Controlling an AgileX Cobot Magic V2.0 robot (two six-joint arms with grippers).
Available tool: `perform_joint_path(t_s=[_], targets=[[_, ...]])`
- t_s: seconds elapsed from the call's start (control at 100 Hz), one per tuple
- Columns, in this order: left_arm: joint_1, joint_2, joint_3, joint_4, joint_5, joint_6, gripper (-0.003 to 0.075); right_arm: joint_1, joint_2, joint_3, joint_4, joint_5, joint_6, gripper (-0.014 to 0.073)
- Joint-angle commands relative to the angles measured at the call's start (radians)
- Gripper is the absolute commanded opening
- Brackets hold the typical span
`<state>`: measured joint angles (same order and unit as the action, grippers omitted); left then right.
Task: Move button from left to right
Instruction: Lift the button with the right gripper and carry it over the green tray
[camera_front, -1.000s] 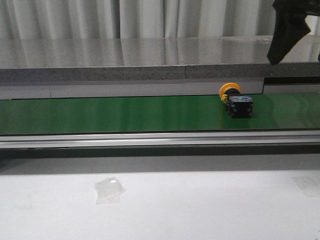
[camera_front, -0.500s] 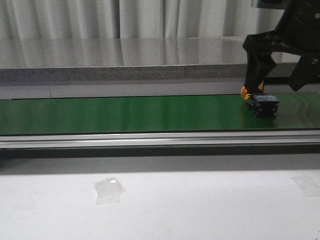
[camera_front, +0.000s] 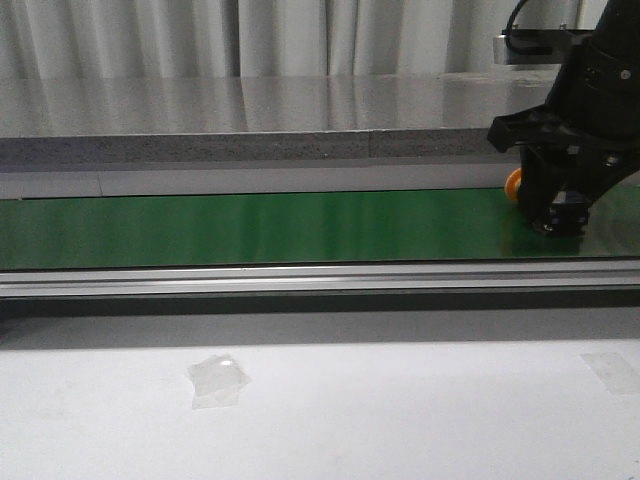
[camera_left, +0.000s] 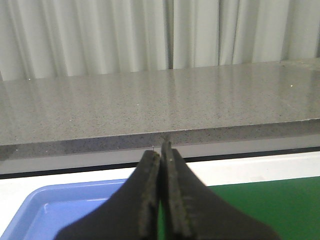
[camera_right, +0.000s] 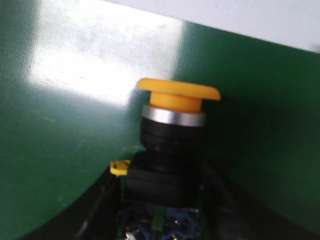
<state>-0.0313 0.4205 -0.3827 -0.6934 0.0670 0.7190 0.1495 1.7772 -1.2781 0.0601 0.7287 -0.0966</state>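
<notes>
The button (camera_right: 177, 100) lies on its side on the green belt (camera_front: 250, 225) at the far right, its yellow-orange cap pointing away from the wrist camera. In the front view only a sliver of its cap (camera_front: 513, 185) shows beside my right gripper (camera_front: 560, 215). That gripper (camera_right: 162, 175) is down on the belt, its fingers pressed against both sides of the button's black body. My left gripper (camera_left: 161, 155) is shut and empty, out of the front view, above a blue tray and the belt's left end.
A grey stone counter (camera_front: 250, 110) runs behind the belt, with curtains behind it. An aluminium rail (camera_front: 300, 278) edges the belt's front. A blue tray (camera_left: 60, 210) sits by the belt's left end. A scrap of clear tape (camera_front: 218, 380) lies on the white table.
The button rode the belt to the right. My right gripper came down from the upper right, straddled the button with its jaws open, then dropped lower and closed on it.
</notes>
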Motion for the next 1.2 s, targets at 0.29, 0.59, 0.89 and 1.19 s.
perform_joint_path(t_s=[0.29, 0.59, 0.89, 1.19], targets=[[-0.002, 0.009, -0.027, -0.012, -0.059, -0.001, -0.0020, -0.013, -0.093, -0.195, -0.022, 0.113, -0.002, 0.0153], [-0.002, 0.009, -0.027, -0.012, -0.059, -0.001, -0.0020, -0.143, -0.141, -0.218, -0.060, 0.135, -0.051, 0.0153], [-0.002, 0.009, -0.027, -0.012, -0.059, -0.001, -0.0020, -0.364, -0.144, -0.217, -0.060, 0.091, -0.117, 0.0153], [-0.002, 0.009, -0.027, -0.012, -0.059, -0.001, -0.0020, -0.507, -0.125, -0.217, -0.060, -0.040, -0.210, 0.0153]])
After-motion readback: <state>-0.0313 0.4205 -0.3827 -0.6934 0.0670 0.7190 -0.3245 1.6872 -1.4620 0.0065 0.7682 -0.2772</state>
